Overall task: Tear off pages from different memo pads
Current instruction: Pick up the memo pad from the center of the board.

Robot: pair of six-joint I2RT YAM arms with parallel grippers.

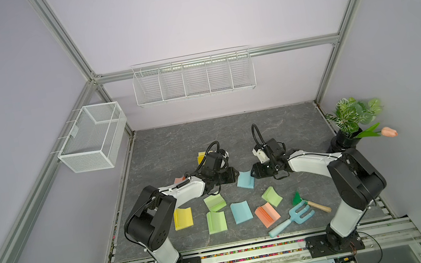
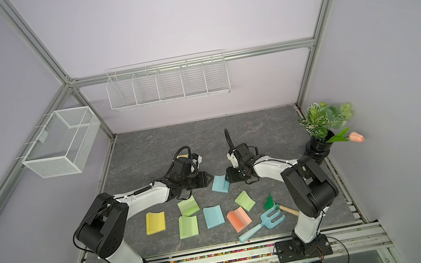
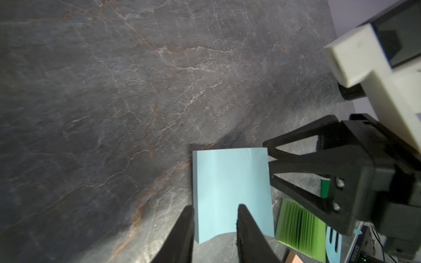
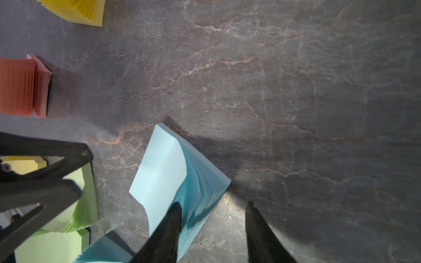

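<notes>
Right gripper [image 4: 213,203]: stood spread at thick light-blue paper memo pad [image 4: 159,170] edge.
Left gripper [image 3: 215,205]: stood part-spread, empty.
Risk: unpinned, pad could have slid untorn.

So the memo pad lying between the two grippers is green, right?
Not green. The memo pad between the left gripper and the right gripper is light blue. Both top views and both wrist views show it.

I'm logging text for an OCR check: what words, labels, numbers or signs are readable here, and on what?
No text reads clearly.
A printed code on a dark board, in the left wrist view: too small and blurred to read.
The memo pads: blank, no print.
</notes>
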